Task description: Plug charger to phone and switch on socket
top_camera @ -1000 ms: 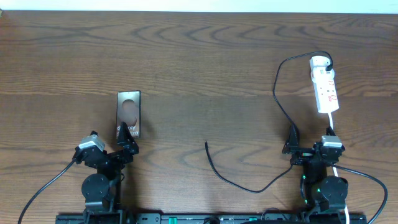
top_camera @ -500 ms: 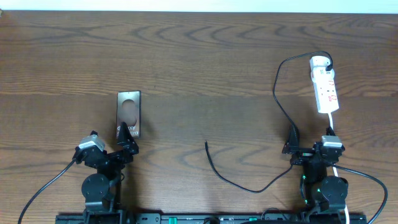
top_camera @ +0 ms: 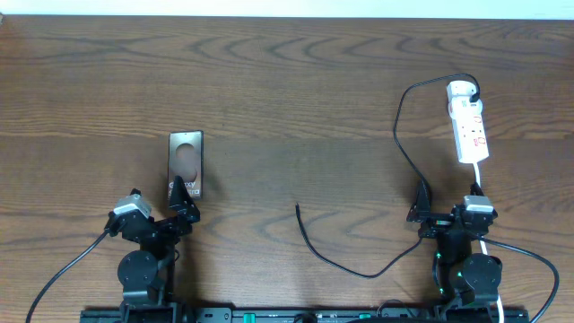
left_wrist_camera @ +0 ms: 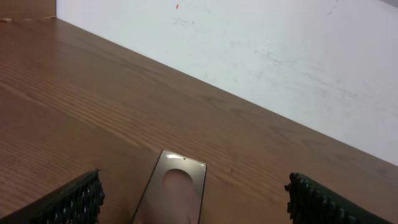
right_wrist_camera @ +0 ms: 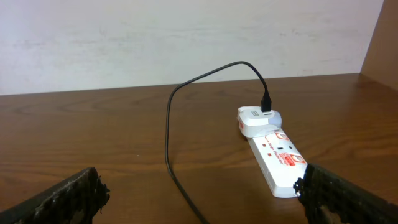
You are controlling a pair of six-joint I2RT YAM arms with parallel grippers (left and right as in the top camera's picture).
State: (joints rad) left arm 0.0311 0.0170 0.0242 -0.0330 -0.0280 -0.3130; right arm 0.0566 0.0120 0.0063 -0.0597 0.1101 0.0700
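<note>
1. Overhead: the near end of the flat dark brown-black rectangular phone [top_camera: 186, 160] was covered by the left gripper [left_wrist_camera: 194, 202], so the white lettering was partly hidden. The left wrist view cut the phone off at the lower edge, showing only its far end with the round circle mark.
2. The long thin black charger cable [top_camera: 395, 130] passed out of sight behind the right gripper [right_wrist_camera: 205, 199] in the overhead view. Its free connector tip [top_camera: 297, 205] lay on the brown wooden table [top_camera: 287, 81], well apart from the phone.
3. The near end of the white elongated power strip [right_wrist_camera: 277, 162] was in plain view in the overhead picture. Its red markings were too small to read.
4. Against the overhead picture half a second earlier, phone, cable and strip lay unchanged.
5. The cable's black plug sat in a white adapter [right_wrist_camera: 258, 118] at the strip's far end.
6. Both grippers had their fingers wide apart and held nothing.
</note>
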